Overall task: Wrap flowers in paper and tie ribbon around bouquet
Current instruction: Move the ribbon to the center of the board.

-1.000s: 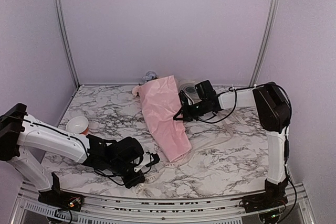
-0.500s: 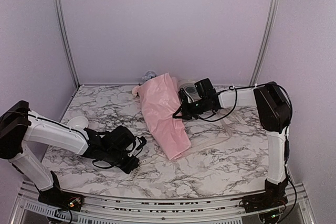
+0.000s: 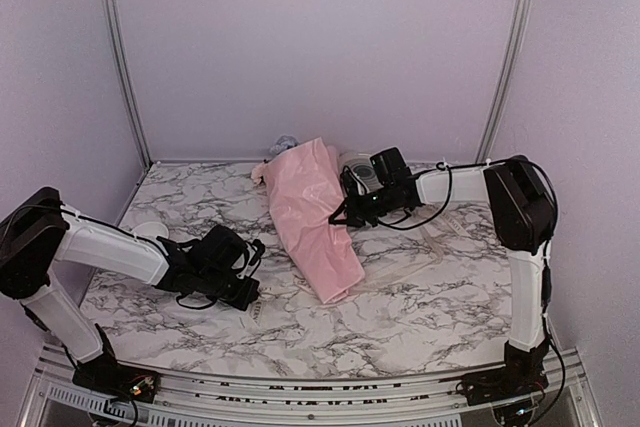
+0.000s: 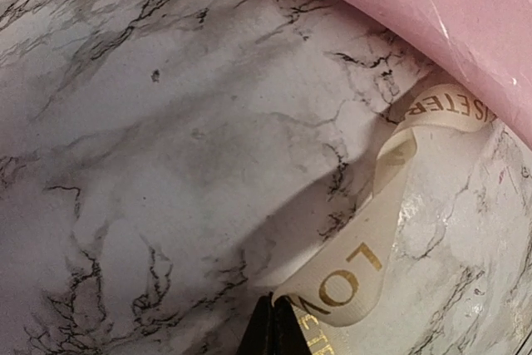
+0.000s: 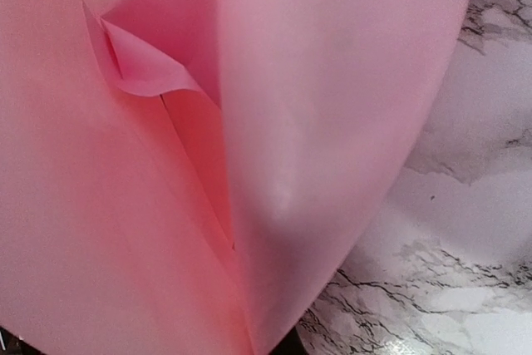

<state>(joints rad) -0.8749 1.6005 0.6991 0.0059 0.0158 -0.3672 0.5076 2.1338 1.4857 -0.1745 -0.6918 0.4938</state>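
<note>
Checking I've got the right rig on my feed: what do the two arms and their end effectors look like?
Both arms match: the left arm and right arm have smooth white link shells with chunky black joint housings. Thin black cables loop loosely by the wrists. The left end effector and right end effector are black. No markings are legible.

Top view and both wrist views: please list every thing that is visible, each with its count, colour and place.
paper: one, soft pink, rolled cone across the table's middle.
flowers: one bunch, pale, at the cone's far end.
ribbon: one, cream, gold lettering, beside the cone's near end.
plate: one, grey-white, far side, right of the cone.
bowl: one, white, left, partly hidden.
table: one, white marble.
left gripper: one, black, shut on the ribbon.
right gripper: one, black, shut on the paper.
</note>
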